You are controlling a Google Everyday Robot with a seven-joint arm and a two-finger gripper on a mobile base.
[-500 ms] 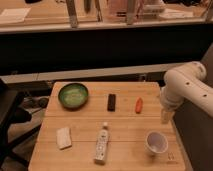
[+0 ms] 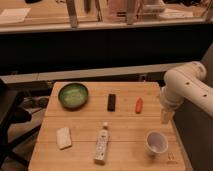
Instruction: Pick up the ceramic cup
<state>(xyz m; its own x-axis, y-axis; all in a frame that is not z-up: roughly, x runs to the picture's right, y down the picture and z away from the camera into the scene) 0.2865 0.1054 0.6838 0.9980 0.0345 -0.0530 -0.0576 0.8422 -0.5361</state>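
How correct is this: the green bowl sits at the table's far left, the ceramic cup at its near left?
Wrong in one respect. The camera view shows the ceramic cup at the table's near right, with the gripper beyond it at the right edge. The green bowl does sit far left.

Wooden table (image 2: 125, 126) at centre; dark panel (image 2: 100, 50) at 12 o'clock under a pale ledge (image 2: 50, 21); black chair (image 2: 9, 116) at 9 o'clock. Gripper (image 2: 166, 116) hangs at 3 o'clock by the table's edge.
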